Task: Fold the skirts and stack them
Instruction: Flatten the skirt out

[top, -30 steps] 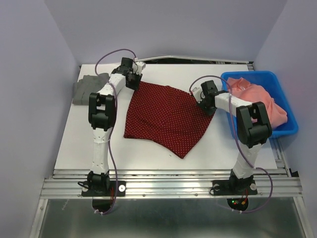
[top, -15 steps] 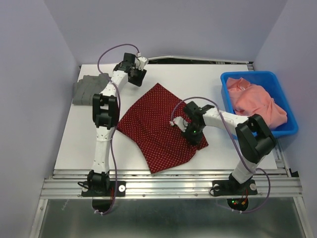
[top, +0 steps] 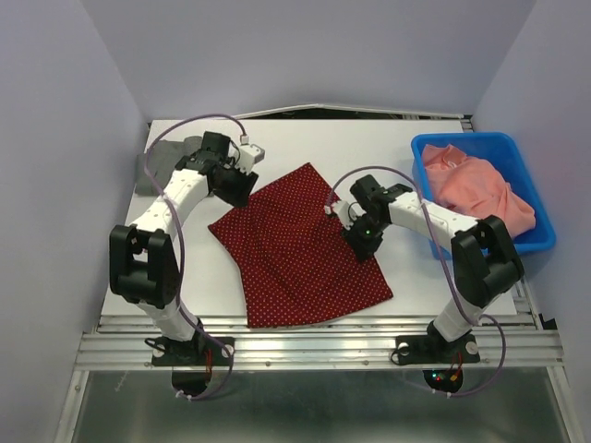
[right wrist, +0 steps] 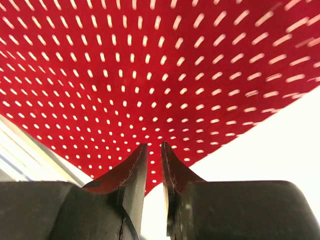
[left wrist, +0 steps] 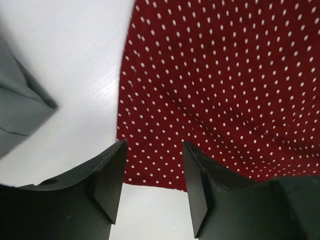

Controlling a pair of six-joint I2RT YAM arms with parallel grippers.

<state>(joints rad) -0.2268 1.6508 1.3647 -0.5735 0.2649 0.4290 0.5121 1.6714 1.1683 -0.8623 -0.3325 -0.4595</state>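
The dark red polka-dot skirt point(top: 295, 249) lies spread flat on the white table point(top: 369, 148). My left gripper point(top: 240, 185) hovers open over its far left edge, and the left wrist view shows the dotted cloth point(left wrist: 225, 90) below and beyond the gripper point(left wrist: 154, 175), with nothing between the jaws. My right gripper point(top: 362, 235) hovers at the skirt's right side. The right wrist view has this gripper point(right wrist: 154, 150) nearly closed, over the red cloth point(right wrist: 125, 75) with nothing between the tips. The dark grey skirt point(top: 155, 171) sits folded at the far left, also visible in the left wrist view point(left wrist: 20, 110).
A blue bin point(top: 462, 143) holding pink cloth point(top: 480, 189) stands at the right edge of the table. Purple walls close in both sides. The arm bases sit on the metal rail point(top: 314, 346) at the front.
My left gripper opened wider and swung toward the red skirt's left corner. My right gripper pulled the skirt toward the front, so it now lies squarer.
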